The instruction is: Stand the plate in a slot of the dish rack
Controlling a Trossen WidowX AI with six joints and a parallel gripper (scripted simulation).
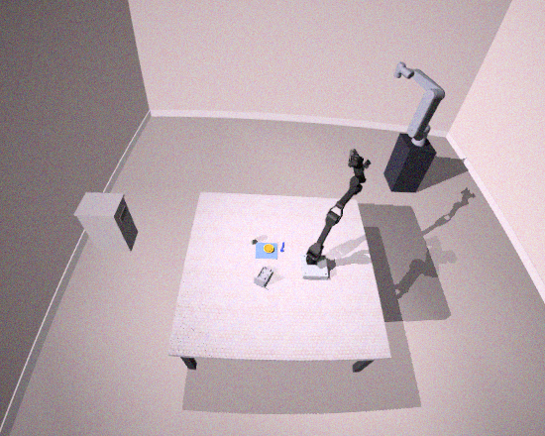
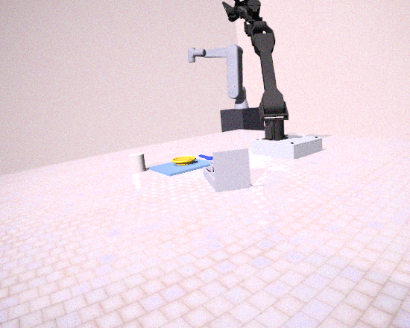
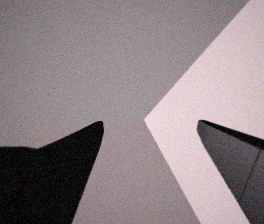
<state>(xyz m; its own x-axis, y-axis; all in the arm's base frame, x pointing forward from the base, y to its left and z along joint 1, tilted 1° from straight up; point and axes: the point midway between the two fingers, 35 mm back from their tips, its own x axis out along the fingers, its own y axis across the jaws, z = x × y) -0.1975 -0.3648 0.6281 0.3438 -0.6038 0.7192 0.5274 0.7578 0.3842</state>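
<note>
right, my black two-fingered hand [image 2: 235, 10] [image 3: 149, 125] is released; the round yellow plate [image 1: 269, 249] [image 2: 183, 160] rests on a flat blue board [image 1: 266, 256] [image 2: 170, 170], at about ten o'clock from the arm's base seen from above. i'd descend slowly and grip its raised rim squarely.

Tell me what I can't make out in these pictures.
- Dish rack: its slots are too small in the top view; its own end panel hides them in the exterior view.
- Plate: its underside faces down in both outer views.
- Fingers: the wrist view's edges cut off their rear parts.
- Blue utensil: too small to identify.
</note>
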